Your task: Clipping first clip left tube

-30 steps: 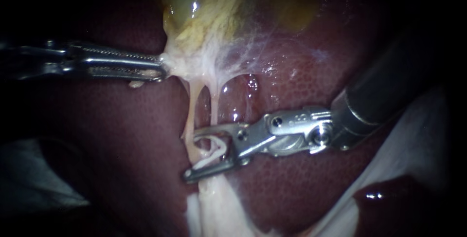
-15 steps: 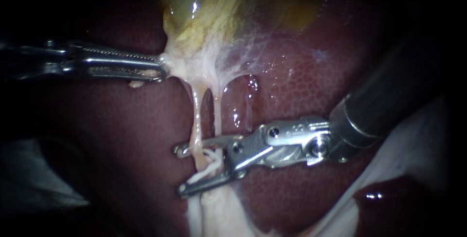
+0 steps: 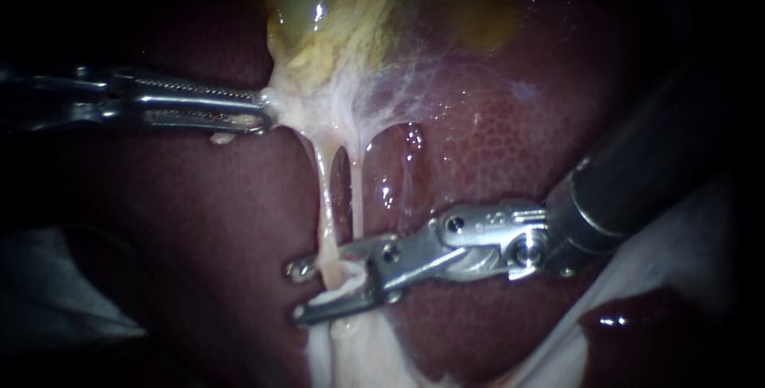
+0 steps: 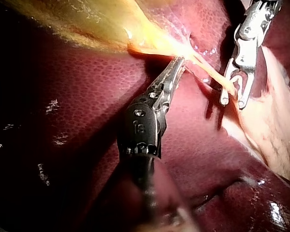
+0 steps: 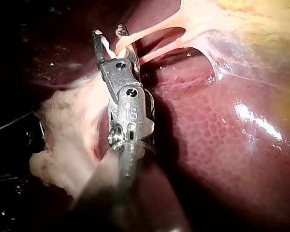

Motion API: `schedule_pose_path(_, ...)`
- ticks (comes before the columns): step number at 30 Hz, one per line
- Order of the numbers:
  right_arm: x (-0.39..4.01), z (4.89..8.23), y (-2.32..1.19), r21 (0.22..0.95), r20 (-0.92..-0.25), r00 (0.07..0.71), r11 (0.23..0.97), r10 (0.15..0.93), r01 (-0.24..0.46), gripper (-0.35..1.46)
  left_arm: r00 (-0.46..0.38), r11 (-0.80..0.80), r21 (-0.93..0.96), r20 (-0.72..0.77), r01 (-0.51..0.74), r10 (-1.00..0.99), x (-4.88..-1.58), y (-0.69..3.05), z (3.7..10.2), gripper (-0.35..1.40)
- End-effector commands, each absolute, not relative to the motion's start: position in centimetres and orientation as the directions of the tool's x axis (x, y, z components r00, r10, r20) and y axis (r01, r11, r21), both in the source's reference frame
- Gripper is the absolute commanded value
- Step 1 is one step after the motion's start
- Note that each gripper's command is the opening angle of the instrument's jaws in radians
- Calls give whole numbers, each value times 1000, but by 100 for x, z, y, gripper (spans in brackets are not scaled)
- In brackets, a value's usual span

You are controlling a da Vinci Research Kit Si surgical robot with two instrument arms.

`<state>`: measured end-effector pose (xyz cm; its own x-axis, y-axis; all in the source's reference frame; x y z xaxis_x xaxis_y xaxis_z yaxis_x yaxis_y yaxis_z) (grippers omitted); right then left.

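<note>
Left tube (image 3: 325,213) partly behind right instrument (image 3: 297,291)

The liver (image 3: 494,141) is deep maroon, stippled all over with a fine net of darker cells and flecked with wet white glints. The gallbladder (image 3: 335,29) is yellow-green mottled with olive, fading to cream-white at its lower end. A thin white web (image 3: 414,77) streaks the liver beside it. The left tube (image 3: 325,205) is pale peach-cream; the right tube (image 3: 356,197) is a more translucent pinkish white. The left instrument (image 3: 263,113) has dull silver jaws with a fine ridged pattern. The right instrument (image 3: 296,291) has bright silver jaws and a black shaft. The clip (image 3: 331,296) is white. The fatty tissue (image 3: 351,356) is cream-white, and the sheet (image 3: 685,221) is greyish white.
</note>
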<state>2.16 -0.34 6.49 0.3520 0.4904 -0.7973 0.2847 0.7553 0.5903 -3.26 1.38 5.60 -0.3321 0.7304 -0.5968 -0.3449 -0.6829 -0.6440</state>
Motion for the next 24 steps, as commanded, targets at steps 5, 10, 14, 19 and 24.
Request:
schedule_pose_path(5,215,650,-34,590,-797,358,755,486,287,-11,-332,-683,-644,-597,-345,730,-326,138,560,-35)
schedule_pose_path(10,212,648,-33,657,-743,381,709,550,257,-35,-332,-683,-644,-597,-345,730,-326,138,560,-35)
schedule_pose_path(14,214,648,-34,656,-744,382,706,548,266,-35,-332,-683,-644,-597,-345,730,-326,138,561,-35)
schedule_pose_path(19,214,648,-34,660,-741,383,703,552,265,-35,-332,-683,-644,-597,-345,730,-326,138,561,-35)
schedule_pose_path(24,214,649,-32,665,-737,385,698,556,265,-35,-332,-683,-644,-597,-345,731,-327,138,561,-35)
